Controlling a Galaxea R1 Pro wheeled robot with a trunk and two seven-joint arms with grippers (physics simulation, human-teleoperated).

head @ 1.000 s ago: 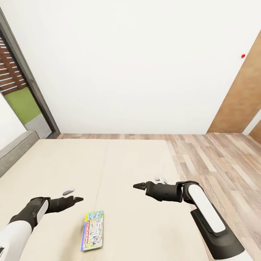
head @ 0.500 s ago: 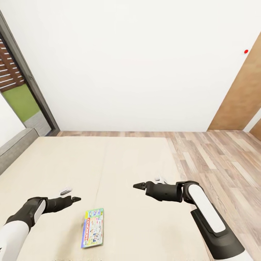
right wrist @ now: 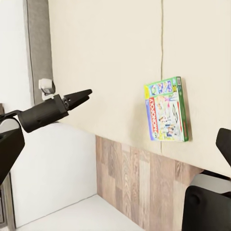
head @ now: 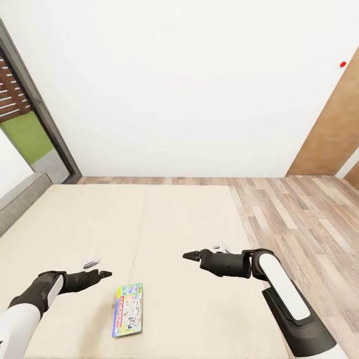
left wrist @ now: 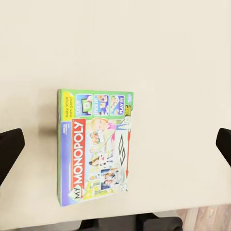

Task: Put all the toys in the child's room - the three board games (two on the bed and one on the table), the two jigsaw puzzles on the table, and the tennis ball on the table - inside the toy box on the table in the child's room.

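Compared with one second before, the whole head picture has slid a little: the red dot (head: pixel 342 64) on the wall sits higher and the far bed edge also sits higher, so the camera has moved, not the things. Against the bed, both tools have shifted along with the camera. The Monopoly box (head: pixel 127 309) lies as before.

This box is flat and rectangular, with a green edge, a white face and a red logo band along one long side. It lies flat on the bed (head: pixel 164 224), near the close edge, between the two arms and nearer to the left tool, touched by neither. In the left wrist view the box (left wrist: pixel 95 147) is between the two black fingertips (left wrist: pixel 9 149), which stand far apart at both picture sides, so this tool is spread. The right tool is also spread, its dark fingertips (right wrist: pixel 9 149) wide apart in its wrist view.

The mattress is plain beige and matte, with one thin seam running along it. Beside it is a wood-plank floor (head: pixel 299 214), a smooth white wall, and a brown wooden door (head: pixel 331 134).
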